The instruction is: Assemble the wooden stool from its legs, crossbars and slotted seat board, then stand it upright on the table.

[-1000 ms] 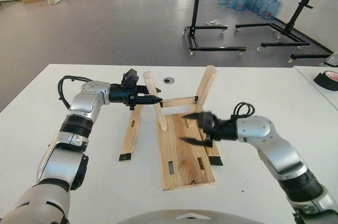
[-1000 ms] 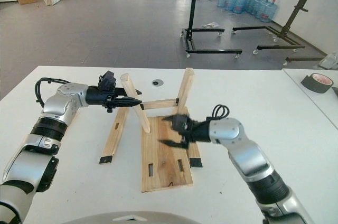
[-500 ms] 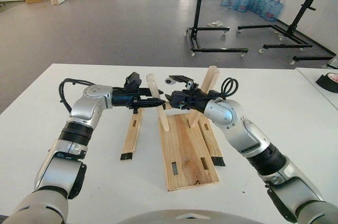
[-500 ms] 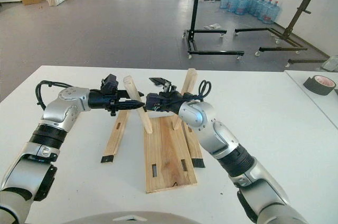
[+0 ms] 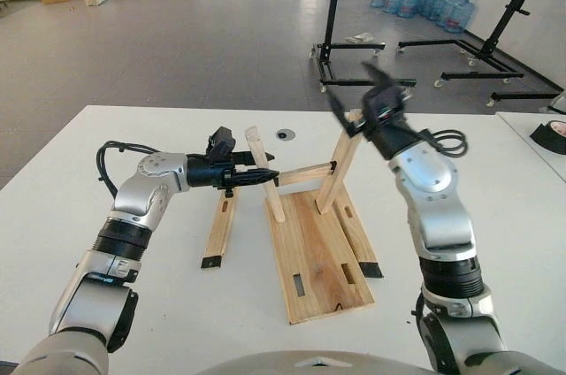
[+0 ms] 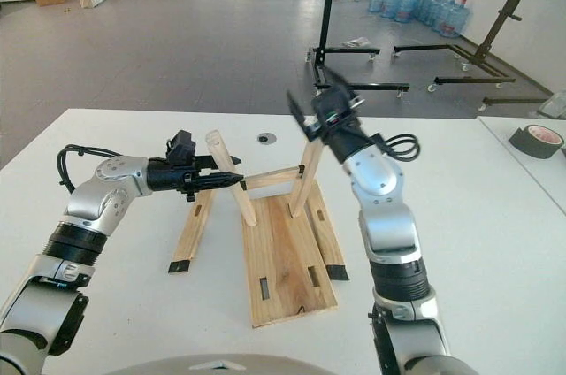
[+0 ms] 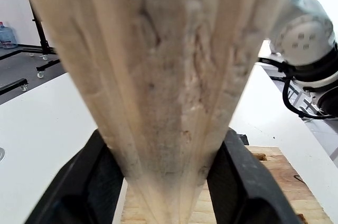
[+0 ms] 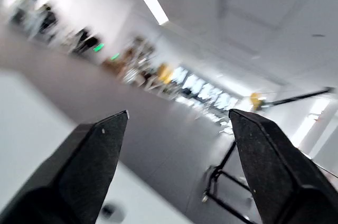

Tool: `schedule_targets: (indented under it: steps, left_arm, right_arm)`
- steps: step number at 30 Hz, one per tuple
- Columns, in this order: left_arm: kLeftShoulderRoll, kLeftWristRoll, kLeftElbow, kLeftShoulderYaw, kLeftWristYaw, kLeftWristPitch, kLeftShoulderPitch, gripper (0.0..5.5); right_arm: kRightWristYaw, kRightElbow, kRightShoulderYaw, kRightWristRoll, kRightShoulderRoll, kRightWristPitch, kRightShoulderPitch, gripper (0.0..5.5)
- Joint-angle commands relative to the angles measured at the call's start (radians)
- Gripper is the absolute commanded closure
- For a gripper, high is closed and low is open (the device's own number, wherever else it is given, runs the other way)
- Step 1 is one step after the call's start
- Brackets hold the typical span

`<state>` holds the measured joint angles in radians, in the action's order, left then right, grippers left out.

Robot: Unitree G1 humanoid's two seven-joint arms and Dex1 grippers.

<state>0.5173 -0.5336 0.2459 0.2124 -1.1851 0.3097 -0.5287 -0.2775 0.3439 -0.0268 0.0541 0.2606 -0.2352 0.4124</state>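
Nearest on the white surface [image 5: 495, 242], the slotted seat board [image 5: 314, 256] is lying flat, long side running away from the robot, slots showing only at the near end. Along its right edge one wooden leg [image 5: 358, 238] is lying just beside it, black-capped end toward the robot. Off to the board's left, apart from it, another leg [image 5: 219, 226] is lying flat, also with its black cap at the near end.

At the board's far end two more legs are standing tilted, feet on or at the board; cannot tell if they are sitting in slots. A crossbar [image 5: 303, 173] is running between the left tilted leg [image 5: 263, 167] and the right tilted leg [image 5: 341, 163].

Left gripper [image 5: 261, 178] is reaching in sideways from the left, fingers [image 7: 84, 182] closing on the left tilted leg about halfway up. In the left wrist view the wood is sitting squeezed between both black fingers, with the board behind it.

Right gripper [image 5: 349, 88] is hanging in the air above and just behind the top of the right tilted leg, pointing up and away. Its fingers [image 8: 87, 166] are spreading wide with nothing between them, touching no wood.

Farther back, a round grommet [image 5: 285, 134] is sitting in the surface behind the legs. A tape roll [image 5: 550, 134] is lying at the far right edge. Beyond that, black wheeled stands [image 5: 354, 57] and water bottles [image 5: 424, 3] are standing on the grey floor.
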Motion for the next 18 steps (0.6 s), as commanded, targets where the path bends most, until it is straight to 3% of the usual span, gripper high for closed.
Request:
schedule_targets:
  steps: [1, 8, 14, 18]
  left_arm:
    - [0.035, 0.145, 0.064, 0.156, 0.004, 0.123, 0.186, 3.48]
    - [0.037, 0.149, 0.073, 0.172, 0.000, 0.121, 0.156, 3.48]
    - [0.028, 0.143, 0.049, 0.173, 0.005, 0.123, 0.115, 3.48]
    - [0.013, 0.139, 0.040, 0.178, 0.009, 0.129, 0.088, 3.48]
  right_arm:
    - [0.066, 0.063, 0.007, -0.011, -0.063, -0.037, -0.093, 1.98]
    - [0.093, 0.084, 0.120, -0.068, -0.187, -0.198, -0.177, 1.98]
    - [0.021, 0.106, 0.145, -0.164, -0.186, -0.303, -0.181, 1.98]
    - [-0.081, 0.123, 0.221, -0.217, -0.124, -0.400, -0.197, 1.98]
